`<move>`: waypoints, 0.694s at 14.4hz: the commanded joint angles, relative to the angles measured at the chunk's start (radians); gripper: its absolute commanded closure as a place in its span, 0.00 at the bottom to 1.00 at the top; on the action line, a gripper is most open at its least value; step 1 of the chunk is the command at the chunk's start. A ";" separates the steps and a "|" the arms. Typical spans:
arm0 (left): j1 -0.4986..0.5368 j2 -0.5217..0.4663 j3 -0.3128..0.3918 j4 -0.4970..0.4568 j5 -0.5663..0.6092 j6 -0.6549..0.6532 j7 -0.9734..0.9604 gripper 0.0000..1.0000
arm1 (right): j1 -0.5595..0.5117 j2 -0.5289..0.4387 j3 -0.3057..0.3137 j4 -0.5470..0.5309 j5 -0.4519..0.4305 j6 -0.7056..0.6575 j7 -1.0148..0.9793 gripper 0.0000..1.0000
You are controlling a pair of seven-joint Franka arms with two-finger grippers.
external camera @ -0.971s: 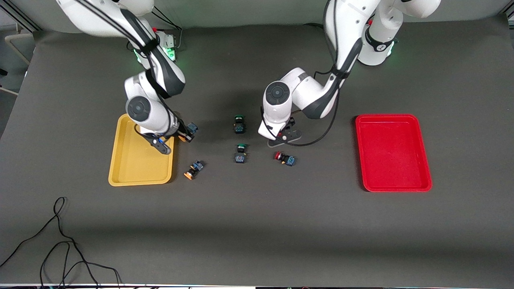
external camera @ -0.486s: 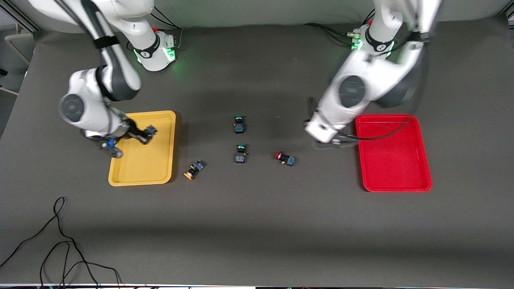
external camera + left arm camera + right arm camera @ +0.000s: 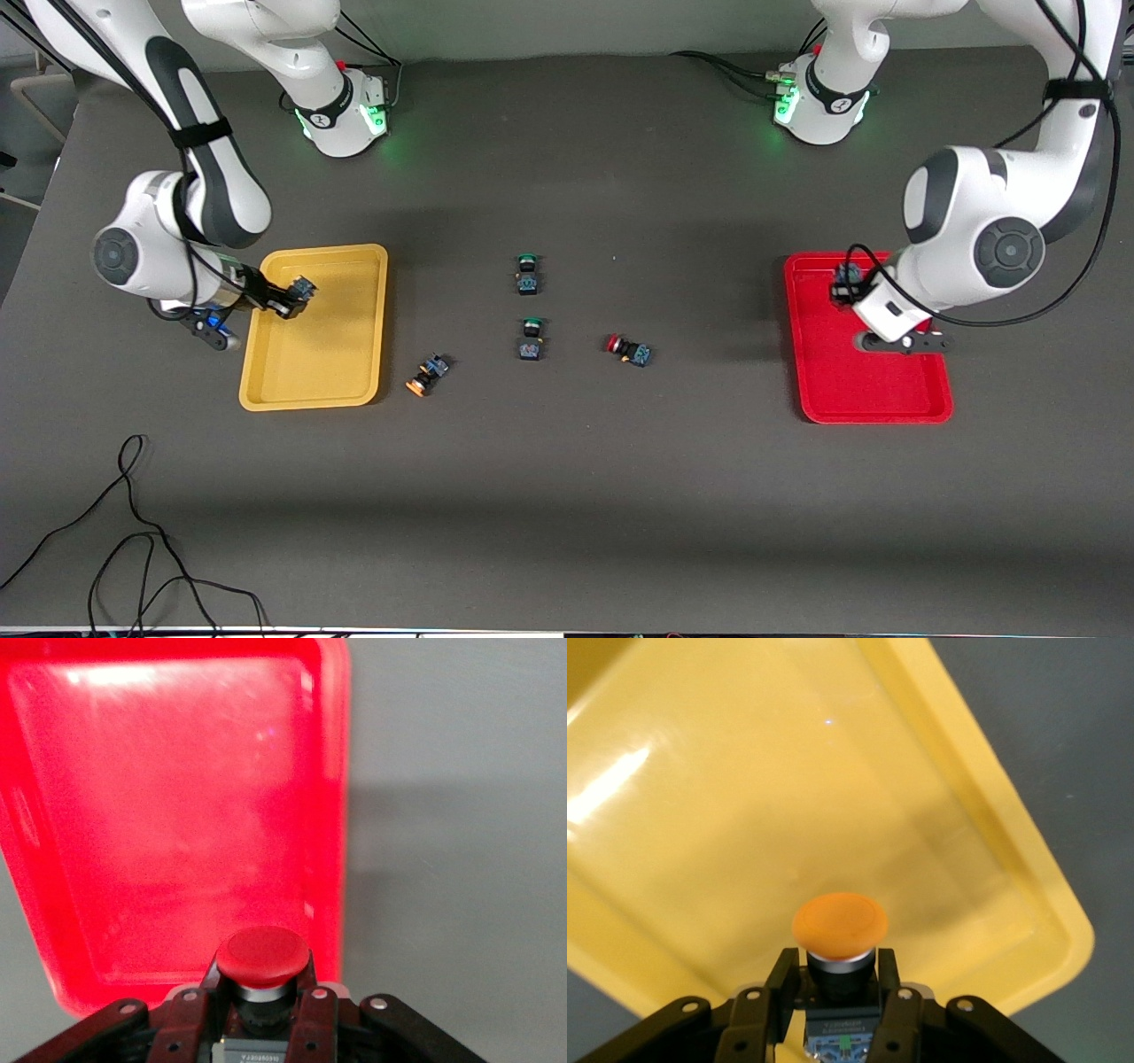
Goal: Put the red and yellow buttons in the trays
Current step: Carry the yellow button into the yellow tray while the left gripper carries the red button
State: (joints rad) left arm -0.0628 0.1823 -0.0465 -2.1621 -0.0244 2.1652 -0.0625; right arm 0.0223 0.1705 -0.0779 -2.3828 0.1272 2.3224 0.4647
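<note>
Both trays, yellow tray (image 3: 314, 381) and red tray (image 3: 873, 399), hold nothing.

A robotics lab: two white arms bolted to a dark matte-covered surface (image 3: 567, 496), green-lit bases, loose black cables (image 3: 133, 532) trailing.

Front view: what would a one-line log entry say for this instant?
left gripper: holds red button over red tray | right gripper: holds yellow button over yellow tray | trays: nothing placed yet
</note>
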 commanded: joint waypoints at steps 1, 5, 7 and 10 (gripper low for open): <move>0.000 0.101 -0.015 -0.102 0.034 0.261 0.007 0.95 | 0.008 0.023 -0.002 -0.013 0.035 0.038 -0.023 0.79; 0.004 0.166 -0.010 -0.099 0.050 0.343 0.012 0.38 | 0.016 0.060 -0.002 -0.013 0.072 0.058 -0.023 0.75; 0.004 0.138 -0.007 -0.067 0.055 0.280 0.009 0.00 | 0.015 0.073 -0.002 -0.013 0.072 0.058 -0.023 0.56; 0.003 0.070 -0.010 0.086 0.054 -0.020 0.007 0.00 | 0.014 0.092 -0.002 -0.012 0.074 0.071 -0.023 0.00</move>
State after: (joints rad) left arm -0.0600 0.3231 -0.0559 -2.1664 0.0175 2.3348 -0.0602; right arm 0.0310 0.2511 -0.0762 -2.3953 0.1785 2.3757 0.4643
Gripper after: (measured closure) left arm 0.198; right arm 0.498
